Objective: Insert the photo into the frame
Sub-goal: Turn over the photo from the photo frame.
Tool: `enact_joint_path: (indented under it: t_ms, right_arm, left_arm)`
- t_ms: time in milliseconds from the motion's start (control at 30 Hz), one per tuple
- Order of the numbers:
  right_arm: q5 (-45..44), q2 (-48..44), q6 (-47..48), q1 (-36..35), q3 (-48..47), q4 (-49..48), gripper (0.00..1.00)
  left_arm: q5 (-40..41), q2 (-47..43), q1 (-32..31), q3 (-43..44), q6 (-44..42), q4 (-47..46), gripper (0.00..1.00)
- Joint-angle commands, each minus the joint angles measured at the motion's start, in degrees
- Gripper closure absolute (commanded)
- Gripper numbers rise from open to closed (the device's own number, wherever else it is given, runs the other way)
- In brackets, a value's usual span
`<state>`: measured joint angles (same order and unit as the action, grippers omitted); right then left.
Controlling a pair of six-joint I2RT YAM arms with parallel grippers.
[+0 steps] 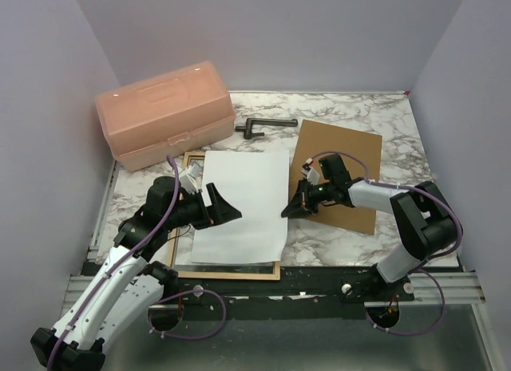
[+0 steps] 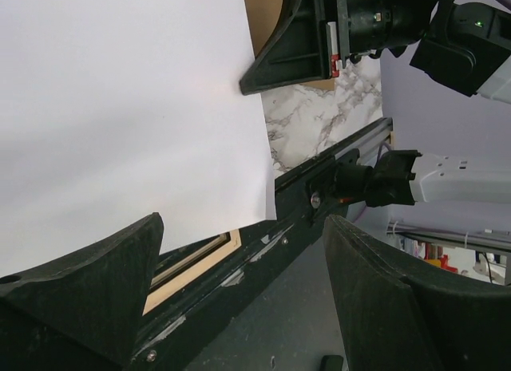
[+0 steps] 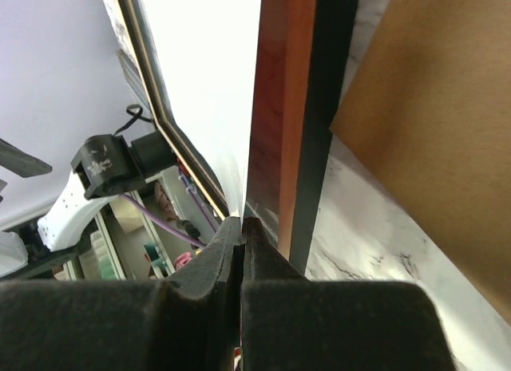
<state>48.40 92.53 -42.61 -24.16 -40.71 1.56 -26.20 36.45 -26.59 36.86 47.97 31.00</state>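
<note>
The photo (image 1: 243,203) lies white back up over the frame (image 1: 231,271), whose tan wood edge shows along the left and near sides. My right gripper (image 1: 291,207) is shut on the photo's right edge. In the right wrist view the gripper (image 3: 242,227) pinches the sheet by its edge, with the white back (image 3: 211,84) showing. My left gripper (image 1: 223,207) is open above the photo and holds nothing. In the left wrist view the photo's near corner (image 2: 128,108) shows between the fingers, with the frame (image 2: 192,267) below.
A brown backing board (image 1: 343,167) lies at the right under my right arm. A pink plastic box (image 1: 164,112) stands at the back left. A dark metal tool (image 1: 263,125) lies behind the photo. The table's near rail (image 2: 319,171) runs close to the frame.
</note>
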Motion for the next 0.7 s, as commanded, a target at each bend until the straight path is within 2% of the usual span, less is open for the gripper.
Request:
enact_joint_path:
  t_ms: [0,167,667]
  right_arm:
    - [-0.86,0.95,-0.04,-2.79,-1.96,1.55,0.99]
    - [-2.13,2.11,-2.20,-5.54,-3.08,-0.11,0.99]
    - [-6.26,7.28,-12.16,-10.69,-1.97,-14.14,0.99]
  left_arm:
    - [1.23,-0.50,0.40,0.67,-0.51,0.55,0.17]
    - [1.64,-0.61,0.40,0.59,-0.36,0.90,0.17]
    - [2.82,-1.60,0.40,1.38,-0.42,2.09,0.17]
